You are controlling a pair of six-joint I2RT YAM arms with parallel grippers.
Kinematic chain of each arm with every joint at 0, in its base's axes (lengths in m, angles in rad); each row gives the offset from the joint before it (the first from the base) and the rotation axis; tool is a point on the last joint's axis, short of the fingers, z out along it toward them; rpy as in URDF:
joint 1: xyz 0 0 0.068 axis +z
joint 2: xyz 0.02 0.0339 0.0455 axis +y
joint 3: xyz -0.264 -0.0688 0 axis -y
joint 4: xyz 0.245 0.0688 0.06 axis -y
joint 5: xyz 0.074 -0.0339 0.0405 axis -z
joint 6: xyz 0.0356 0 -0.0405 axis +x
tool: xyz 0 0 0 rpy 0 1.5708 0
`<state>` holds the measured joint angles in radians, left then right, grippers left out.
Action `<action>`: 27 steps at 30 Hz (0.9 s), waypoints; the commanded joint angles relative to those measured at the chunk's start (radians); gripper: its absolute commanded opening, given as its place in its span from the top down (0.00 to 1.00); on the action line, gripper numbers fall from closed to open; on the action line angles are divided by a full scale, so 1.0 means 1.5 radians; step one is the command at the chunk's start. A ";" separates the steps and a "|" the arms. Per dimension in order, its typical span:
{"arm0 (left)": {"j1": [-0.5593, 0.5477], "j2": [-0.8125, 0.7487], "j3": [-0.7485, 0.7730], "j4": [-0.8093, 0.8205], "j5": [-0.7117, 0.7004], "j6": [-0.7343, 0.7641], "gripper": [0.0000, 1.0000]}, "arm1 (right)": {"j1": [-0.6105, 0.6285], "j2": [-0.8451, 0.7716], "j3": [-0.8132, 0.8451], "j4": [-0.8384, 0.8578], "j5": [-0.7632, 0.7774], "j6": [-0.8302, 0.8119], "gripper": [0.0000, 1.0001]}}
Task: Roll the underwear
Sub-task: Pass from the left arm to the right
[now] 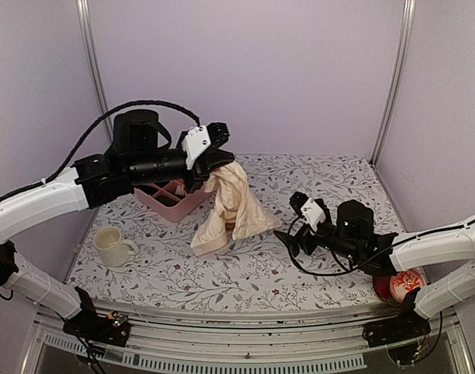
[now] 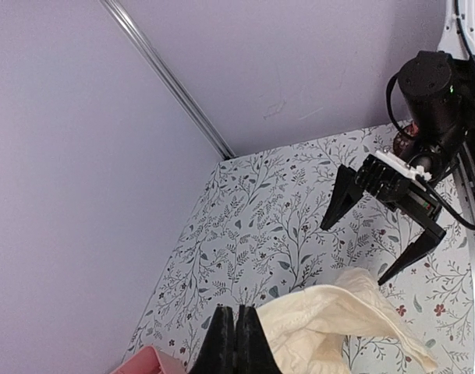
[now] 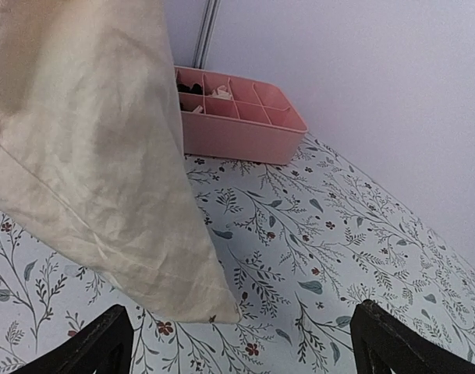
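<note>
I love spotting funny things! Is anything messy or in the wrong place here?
Only the pale underwear: it hangs crumpled from the shut left gripper, its bottom end dangling above the table, not rolled yet. The right gripper is open, off to one side. Nothing looks spilled or broken.

pink tray (image 3: 245, 140) contents unclear, underwear (image 3: 89, 156) cropped top-left

Floral-print table (image 1: 338, 173) carries pink tray (image 1: 171, 210) & cream mug (image 1: 111, 245).
</note>
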<state>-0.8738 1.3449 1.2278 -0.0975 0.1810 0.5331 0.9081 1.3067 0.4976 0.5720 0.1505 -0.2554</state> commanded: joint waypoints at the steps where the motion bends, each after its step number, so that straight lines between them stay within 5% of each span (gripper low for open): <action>1: 0.003 -0.028 0.030 -0.018 0.023 -0.016 1.00 | -0.006 0.022 0.003 -0.013 -0.084 0.038 0.01; 13: 0.004 -0.066 0.028 -0.024 0.037 -0.023 1.00 | -0.022 0.067 0.017 0.034 -0.199 0.052 0.12; 27: 0.003 -0.072 0.037 -0.035 0.056 -0.035 1.00 | -0.054 0.094 0.053 0.042 -0.211 0.053 0.20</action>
<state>-0.8738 1.2545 1.2560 -0.1455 0.2436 0.4995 0.8379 1.4456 0.5465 0.6006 -0.1127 -0.1791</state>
